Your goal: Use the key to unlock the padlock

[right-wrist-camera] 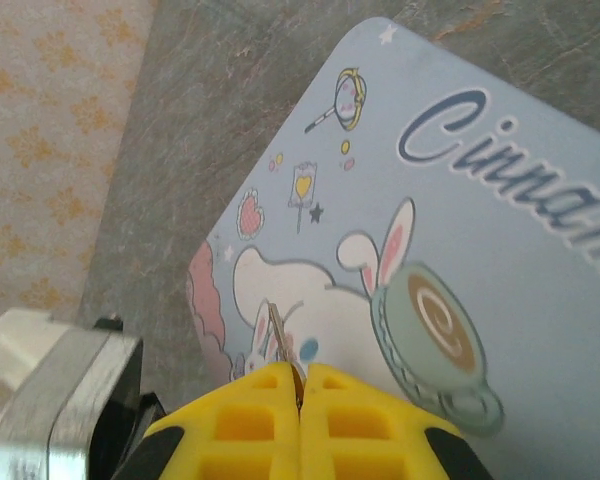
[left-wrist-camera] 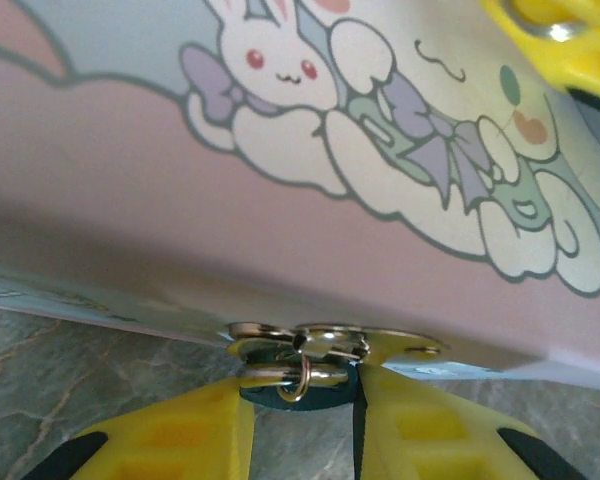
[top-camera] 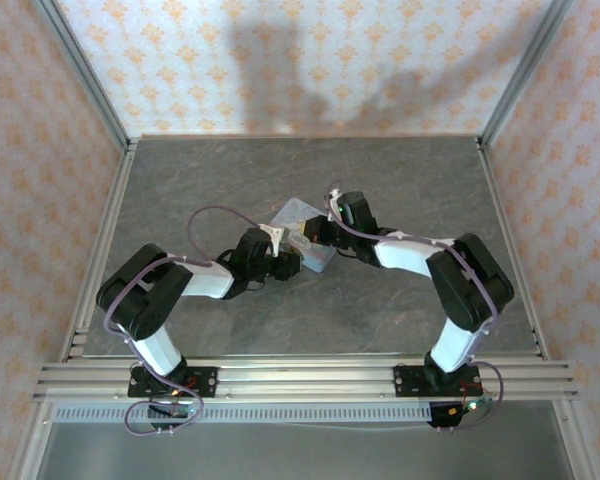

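Note:
The teal padlock [left-wrist-camera: 325, 396] hangs by its thin metal shackle [left-wrist-camera: 270, 374] from the hasp on the front edge of the pale blue cartoon tin [left-wrist-camera: 310, 130]. My left gripper [left-wrist-camera: 302, 400] is shut on the padlock, one yellow finger on each side of its body. A thin silvery key [right-wrist-camera: 278, 330] sticks out from the tips of my right gripper [right-wrist-camera: 301, 372], which is shut on it above the tin's lid [right-wrist-camera: 460, 200]. In the top view both grippers, left [top-camera: 288, 262] and right [top-camera: 316, 235], meet at the tin [top-camera: 300, 218] in the middle of the table.
The grey stone-patterned table [top-camera: 230, 180] lies open around the tin, fenced by metal rails [top-camera: 105, 230] and patterned walls. A yellow finger [left-wrist-camera: 555, 35] of the right gripper hangs over the middle of the tin's lid. The left arm's metal wrist [right-wrist-camera: 50, 410] is close beside the right gripper.

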